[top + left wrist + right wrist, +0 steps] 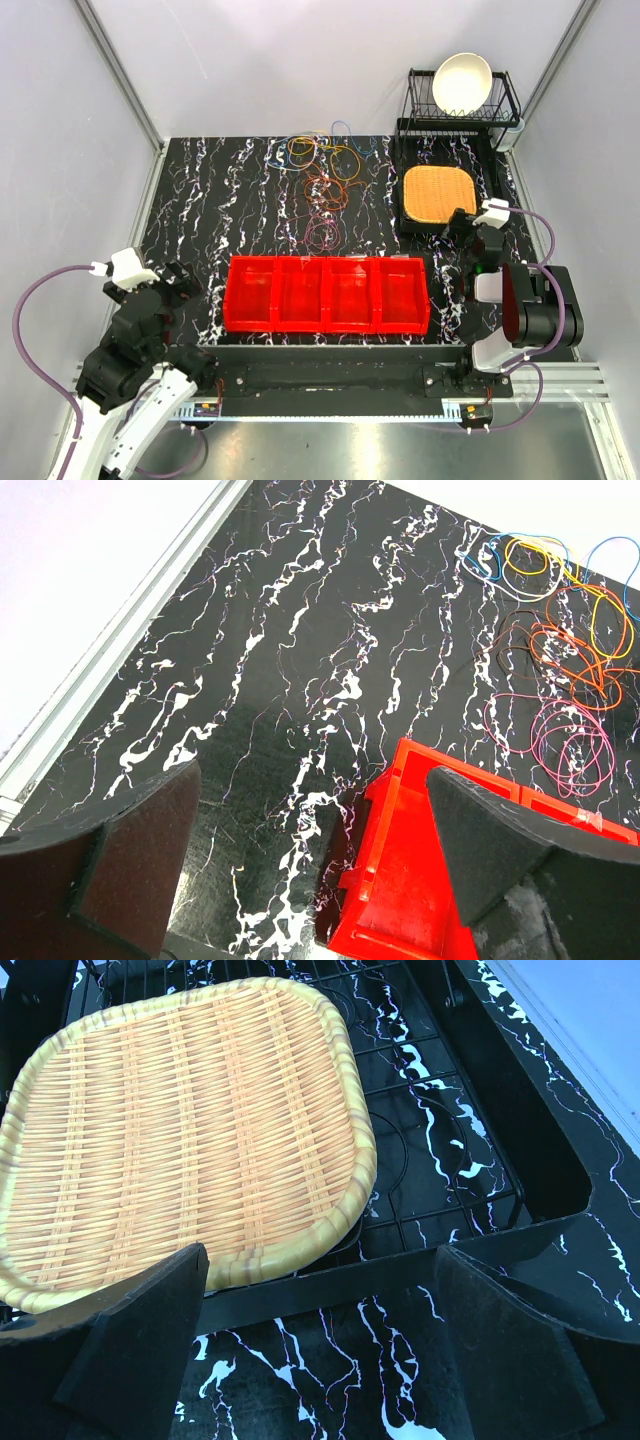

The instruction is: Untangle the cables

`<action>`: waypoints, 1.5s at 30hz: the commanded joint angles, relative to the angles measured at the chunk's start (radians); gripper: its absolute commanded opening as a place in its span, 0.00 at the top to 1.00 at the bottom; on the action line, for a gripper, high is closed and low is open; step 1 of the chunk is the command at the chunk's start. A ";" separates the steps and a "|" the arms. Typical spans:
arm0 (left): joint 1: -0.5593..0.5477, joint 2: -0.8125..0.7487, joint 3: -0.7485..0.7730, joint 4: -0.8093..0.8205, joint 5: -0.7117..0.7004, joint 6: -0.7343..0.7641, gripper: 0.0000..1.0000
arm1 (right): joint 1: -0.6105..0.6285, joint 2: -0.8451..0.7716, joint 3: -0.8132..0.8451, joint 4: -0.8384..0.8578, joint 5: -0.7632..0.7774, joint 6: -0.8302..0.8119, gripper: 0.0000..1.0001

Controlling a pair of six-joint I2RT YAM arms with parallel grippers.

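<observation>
Both claws are held spread and empty: the left claw [180, 283] over the near-left corner, the right claw [468, 226] by the right edge. Thin orange, yellow, pink and blue cables [325, 185] lie tangled near the middle of the far edge of the black marbled surface [220, 200]. Light, limp, slippery handling is expected, so one outer loop clear of crossings is best pinched.

black marbled table [210, 200], white veins
the cables [325, 185] lie looped at its far middle; a red four-compartment bin [327, 262] sits near the front; a black wire rack [450, 150] fills the far right corner.
</observation>
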 commanded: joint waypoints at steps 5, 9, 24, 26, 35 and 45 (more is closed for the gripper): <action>0.000 0.002 -0.002 0.031 0.001 0.013 0.01 | 0.006 0.003 0.019 0.030 -0.109 -0.016 0.00; 0.000 0.004 -0.002 0.031 0.001 0.014 0.01 | 0.008 0.003 0.020 0.028 -0.111 -0.018 0.00; -0.003 0.007 -0.008 0.076 0.073 0.063 0.01 | 0.028 -0.379 0.072 -0.333 0.014 0.143 0.00; -0.005 -0.008 -0.001 0.074 0.050 0.030 0.01 | 0.028 -0.466 0.107 -0.493 -0.105 0.262 0.00; -0.003 0.225 0.073 0.261 0.092 0.024 0.01 | 0.026 -0.600 0.195 -0.555 -0.615 0.654 0.01; -0.026 0.337 0.114 0.589 0.591 0.137 0.01 | 0.133 -0.408 0.641 -1.048 -0.657 0.480 0.00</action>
